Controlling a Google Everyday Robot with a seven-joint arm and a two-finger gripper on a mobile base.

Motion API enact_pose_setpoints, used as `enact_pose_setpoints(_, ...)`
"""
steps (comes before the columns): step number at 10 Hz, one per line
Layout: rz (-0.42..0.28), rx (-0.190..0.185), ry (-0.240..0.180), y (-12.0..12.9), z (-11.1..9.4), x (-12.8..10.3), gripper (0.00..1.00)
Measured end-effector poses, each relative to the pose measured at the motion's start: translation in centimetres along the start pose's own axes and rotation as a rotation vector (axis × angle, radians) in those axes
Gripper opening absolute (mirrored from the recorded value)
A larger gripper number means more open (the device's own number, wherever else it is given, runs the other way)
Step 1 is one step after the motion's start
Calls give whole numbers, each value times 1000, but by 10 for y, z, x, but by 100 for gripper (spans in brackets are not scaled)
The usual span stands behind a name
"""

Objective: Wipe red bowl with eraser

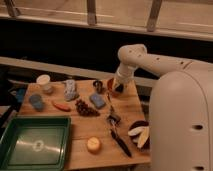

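The red bowl (113, 91) sits at the far side of the wooden table (80, 135), towards its right end, mostly hidden by my arm's end. My gripper (118, 88) points down right over the bowl, well above its rim. A small dark shape shows at the gripper's tip, which may be the eraser; I cannot tell it apart from the fingers.
A light blue spongy block (97, 100) and dark grapes (86, 108) lie left of the bowl. A black-handled utensil (118, 135) and a dark brown bowl with pale slices (140, 134) lie in front. A green tray (35, 141) fills the front left.
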Motion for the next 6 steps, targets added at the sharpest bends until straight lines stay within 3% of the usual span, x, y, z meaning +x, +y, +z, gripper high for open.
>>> enact_pose_setpoints(2, 30, 6, 3, -14, 8, -7, 0)
enact_pose_setpoints(6, 54, -37, 0, -23, 28, -23, 0)
